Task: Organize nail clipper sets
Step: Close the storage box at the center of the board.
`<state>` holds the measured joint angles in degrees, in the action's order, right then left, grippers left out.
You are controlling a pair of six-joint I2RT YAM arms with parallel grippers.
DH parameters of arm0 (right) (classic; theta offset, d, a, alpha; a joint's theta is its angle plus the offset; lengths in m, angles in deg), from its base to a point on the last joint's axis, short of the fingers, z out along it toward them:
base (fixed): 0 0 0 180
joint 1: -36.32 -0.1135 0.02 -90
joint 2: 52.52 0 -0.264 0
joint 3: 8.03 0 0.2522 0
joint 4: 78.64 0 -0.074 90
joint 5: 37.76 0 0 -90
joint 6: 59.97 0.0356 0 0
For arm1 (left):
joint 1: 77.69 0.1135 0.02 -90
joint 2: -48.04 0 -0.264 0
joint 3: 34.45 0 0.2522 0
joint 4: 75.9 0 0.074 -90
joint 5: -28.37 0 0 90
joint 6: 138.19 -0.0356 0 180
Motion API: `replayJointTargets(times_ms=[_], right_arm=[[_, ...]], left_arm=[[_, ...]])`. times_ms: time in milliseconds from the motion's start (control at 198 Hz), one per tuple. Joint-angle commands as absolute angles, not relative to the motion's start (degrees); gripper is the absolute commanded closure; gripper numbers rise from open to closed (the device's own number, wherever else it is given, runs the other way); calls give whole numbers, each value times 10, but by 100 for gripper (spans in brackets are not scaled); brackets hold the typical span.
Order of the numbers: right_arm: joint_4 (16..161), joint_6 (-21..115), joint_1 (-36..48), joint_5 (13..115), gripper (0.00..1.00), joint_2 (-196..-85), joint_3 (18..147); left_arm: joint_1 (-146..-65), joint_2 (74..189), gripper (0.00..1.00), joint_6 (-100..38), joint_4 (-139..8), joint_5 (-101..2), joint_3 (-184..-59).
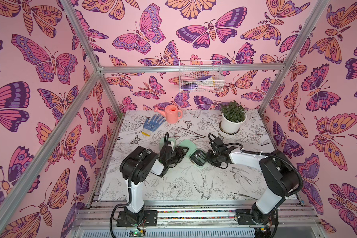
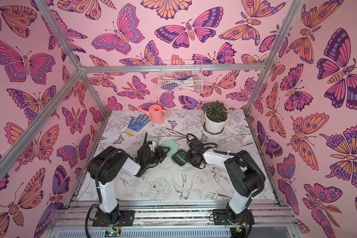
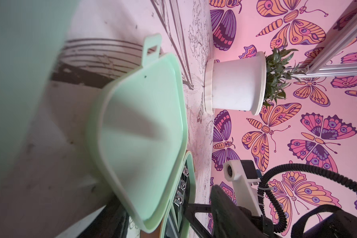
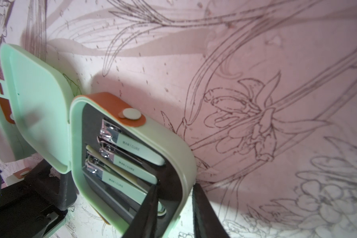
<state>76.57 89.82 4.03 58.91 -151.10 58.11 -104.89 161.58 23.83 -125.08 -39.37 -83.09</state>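
Note:
A mint-green nail clipper case lies open mid-table in both top views, its black-lined base (image 1: pixel 198 158) (image 2: pixel 179 157) beside its raised lid (image 1: pixel 187 144). In the right wrist view the base (image 4: pixel 173 148) holds three mint-handled clippers (image 4: pixel 132 148) side by side. My right gripper (image 4: pixel 175 186) (image 1: pixel 208 156) is shut on the base's near wall, one finger inside and one outside. My left gripper (image 3: pixel 167 208) (image 1: pixel 181 153) stands open astride the lid (image 3: pixel 140 127); one finger is behind the lid, the other apart from it. A second mint case (image 1: pixel 169 142) lies partly hidden behind the left wrist.
A blue dotted glove (image 1: pixel 153 123) and a pink watering can (image 1: pixel 171 113) sit at the back left. A white pot with a green plant (image 1: pixel 233 119) stands at the back right. A wire basket (image 1: pixel 200 78) hangs on the back wall.

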Motion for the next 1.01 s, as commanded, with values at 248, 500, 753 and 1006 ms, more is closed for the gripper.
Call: replayJointTargets(times_ms=[248, 500, 753, 1006], right_arm=[[727, 896, 39, 575, 69, -1557, 576], [727, 895, 40, 573, 69, -1557, 571], [728, 895, 42, 576, 69, -1559, 568], [727, 895, 45, 575, 69, -1557, 565]], left_arm=[[-1069, 1645, 37, 190, -1312, -402, -843], [-1078, 1588, 37, 129, -1230, -419, -846], [-1087, 1530, 37, 60, -1140, -432, -856], [-1109, 1506, 38, 23, -1100, -430, -870]])
